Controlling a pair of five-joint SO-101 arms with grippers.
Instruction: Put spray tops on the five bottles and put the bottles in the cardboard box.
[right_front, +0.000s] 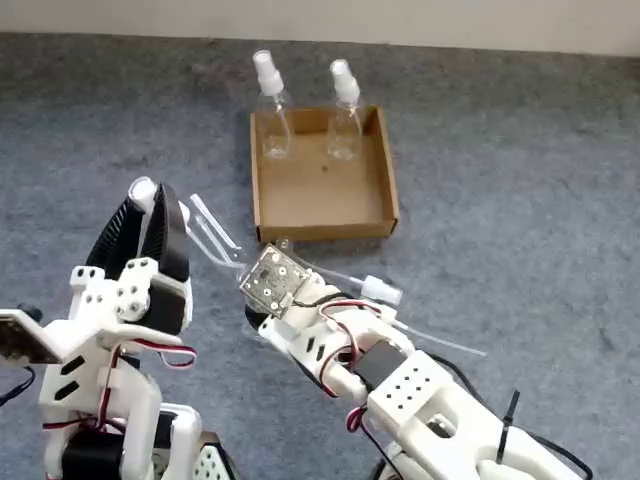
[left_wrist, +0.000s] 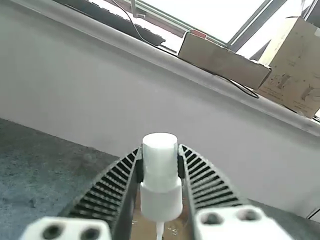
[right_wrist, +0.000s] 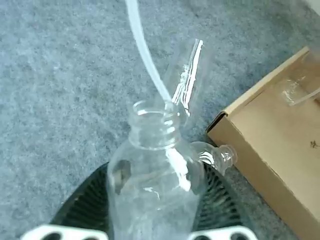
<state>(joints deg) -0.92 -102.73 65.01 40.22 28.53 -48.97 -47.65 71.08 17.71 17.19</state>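
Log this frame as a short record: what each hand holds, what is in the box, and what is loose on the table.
left hand: shut on spray top
right hand: shut on open bottle
tube: runs from the held spray top, tip at the open bottle's neck
cardboard box: two capped bottles upright by the far wall
carpet: two loose spray tops; two uncapped bottles lying near the box
stage: held top not yet seated

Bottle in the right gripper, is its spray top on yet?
Not on. The bottle has an open neck; the spray top sits in the left gripper.
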